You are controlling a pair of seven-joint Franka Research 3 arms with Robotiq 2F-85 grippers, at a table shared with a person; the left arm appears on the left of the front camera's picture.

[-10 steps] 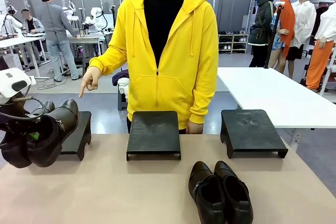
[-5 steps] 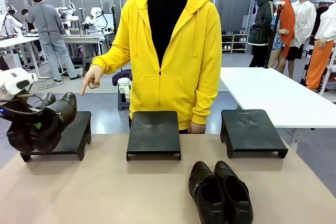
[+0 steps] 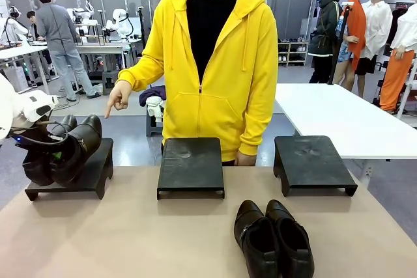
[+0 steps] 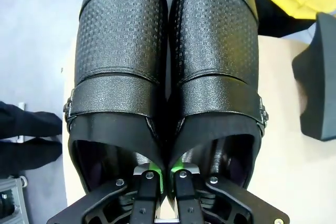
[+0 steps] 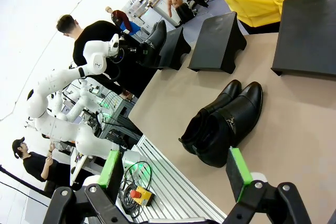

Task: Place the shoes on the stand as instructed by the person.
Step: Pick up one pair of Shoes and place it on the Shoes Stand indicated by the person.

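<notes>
Nearby, middle stand (image 3: 191,161) and second pair (image 3: 273,239) (left gripper (image 4: 167,170) pinching shoes (image 4: 121,51), right gripper (image 5: 173,174) spread).

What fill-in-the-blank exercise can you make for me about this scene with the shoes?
1. The left gripper is ____ on the held pair of shoes, at the left stand.
2. The person's hand ____ down toward that stand.
3. The right gripper is ____, and the other pair lies untouched on the table.

Missing words: shut; points; open.
</notes>
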